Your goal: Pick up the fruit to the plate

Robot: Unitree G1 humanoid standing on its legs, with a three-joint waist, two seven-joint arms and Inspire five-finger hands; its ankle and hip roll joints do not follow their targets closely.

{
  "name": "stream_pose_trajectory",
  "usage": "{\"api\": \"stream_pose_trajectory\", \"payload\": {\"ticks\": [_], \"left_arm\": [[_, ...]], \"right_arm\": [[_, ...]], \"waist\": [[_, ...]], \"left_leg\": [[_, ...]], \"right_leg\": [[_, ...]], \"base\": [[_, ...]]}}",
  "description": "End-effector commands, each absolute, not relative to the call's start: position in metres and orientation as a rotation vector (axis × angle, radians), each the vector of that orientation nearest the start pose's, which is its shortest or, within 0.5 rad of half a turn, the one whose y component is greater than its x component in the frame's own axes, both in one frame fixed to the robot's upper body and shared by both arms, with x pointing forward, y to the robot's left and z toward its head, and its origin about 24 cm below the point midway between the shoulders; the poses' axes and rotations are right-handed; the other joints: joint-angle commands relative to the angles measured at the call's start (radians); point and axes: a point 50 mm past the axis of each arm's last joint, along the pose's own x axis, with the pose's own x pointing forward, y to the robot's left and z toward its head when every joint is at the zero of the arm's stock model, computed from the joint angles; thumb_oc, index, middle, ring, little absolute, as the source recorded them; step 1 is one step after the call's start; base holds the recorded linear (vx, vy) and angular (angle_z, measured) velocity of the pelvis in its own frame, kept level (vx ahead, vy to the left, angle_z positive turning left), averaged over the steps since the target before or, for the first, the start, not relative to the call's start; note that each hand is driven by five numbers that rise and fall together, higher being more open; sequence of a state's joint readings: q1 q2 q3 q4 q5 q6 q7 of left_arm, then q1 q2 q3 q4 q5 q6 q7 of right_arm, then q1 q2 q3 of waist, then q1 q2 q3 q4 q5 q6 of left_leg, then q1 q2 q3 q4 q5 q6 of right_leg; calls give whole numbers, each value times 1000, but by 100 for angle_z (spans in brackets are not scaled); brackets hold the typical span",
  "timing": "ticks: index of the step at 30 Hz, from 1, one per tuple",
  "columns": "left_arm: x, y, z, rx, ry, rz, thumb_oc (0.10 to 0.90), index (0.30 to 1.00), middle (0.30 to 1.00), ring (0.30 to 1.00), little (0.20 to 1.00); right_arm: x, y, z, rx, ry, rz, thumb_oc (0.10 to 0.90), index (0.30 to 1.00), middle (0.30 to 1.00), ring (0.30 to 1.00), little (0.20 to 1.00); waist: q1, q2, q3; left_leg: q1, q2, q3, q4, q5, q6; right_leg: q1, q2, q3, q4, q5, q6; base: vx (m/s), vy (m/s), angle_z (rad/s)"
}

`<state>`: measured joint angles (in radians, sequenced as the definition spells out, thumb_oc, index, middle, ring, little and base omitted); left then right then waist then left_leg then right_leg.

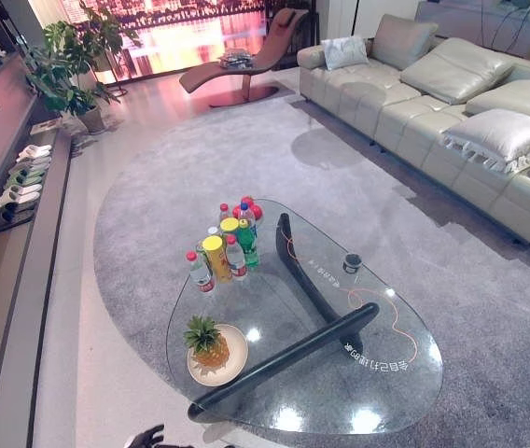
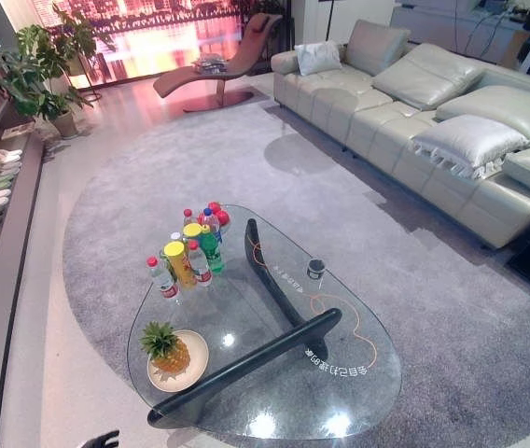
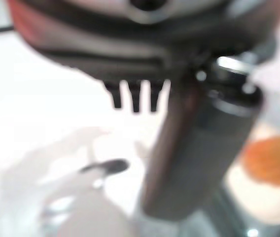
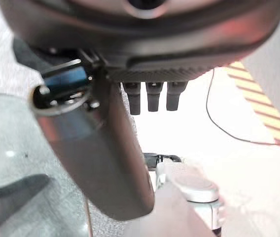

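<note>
At bottom edge, lower left of frame: left hand point(image 1: 146, 436), dark fingers relaxed and spread, gripping nothing. Right hand point(image 4: 150, 96) hanging with straight fingers, empty. Just above, lower left on glass table point(image 1: 386, 392): pineapple point(image 1: 207, 342) upright on cream plate point(image 1: 234, 359). Farther up, near centre-left: cluster of bottles point(image 1: 226, 245). Upper right: beige sofa point(image 1: 452, 103).

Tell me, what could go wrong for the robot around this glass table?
The pineapple already stands on the plate, near the glass table's edge closest to the robot, so a clumsy reach might push plate and fruit off. The bottles stand packed together farther back; a reach toward them could topple several. The left hand is above the table's near edge and might bump the glass when lowered.
</note>
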<state>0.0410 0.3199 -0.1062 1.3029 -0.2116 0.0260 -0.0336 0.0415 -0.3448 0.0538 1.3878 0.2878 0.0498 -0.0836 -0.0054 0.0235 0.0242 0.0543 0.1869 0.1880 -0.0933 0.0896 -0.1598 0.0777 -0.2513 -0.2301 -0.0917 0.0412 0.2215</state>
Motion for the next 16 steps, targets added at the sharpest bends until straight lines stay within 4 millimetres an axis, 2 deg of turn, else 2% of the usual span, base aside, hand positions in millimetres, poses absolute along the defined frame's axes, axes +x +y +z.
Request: {"api": "stream_pose_trajectory", "payload": {"ticks": [1, 8, 16], "left_arm": [[68, 284, -153, 154, 1403, 223, 800, 900, 900, 900, 900], [68, 279, -154, 165, 1446, 152, 800, 900, 900, 900, 900], [67, 275, -156, 137, 1461, 158, 800, 900, 900, 900, 900]], "right_arm": [[52, -294, -152, -196, 1426, -428, 800, 900, 900, 900, 900], [51, -291, -153, -221, 1459, -381, 800, 900, 900, 900, 900], [54, -286, -155, -221, 1465, -347, 800, 900, 900, 900, 900]], "waist": [[-9, -8, 28], [-14, -2, 18], [-12, -3, 14]], "left_leg": [[62, 30, 32, 6, -28, -2], [77, 29, 31, 6, -36, 2], [73, 34, 27, 6, -34, -2]], "right_leg": [[36, -8, -7, 9, 64, -7], [47, -9, -2, 11, 60, -7], [43, -12, -5, 7, 65, -6]], "base": [[45, 14, -1], [20, 7, -7], [0, 0, 0]]}}
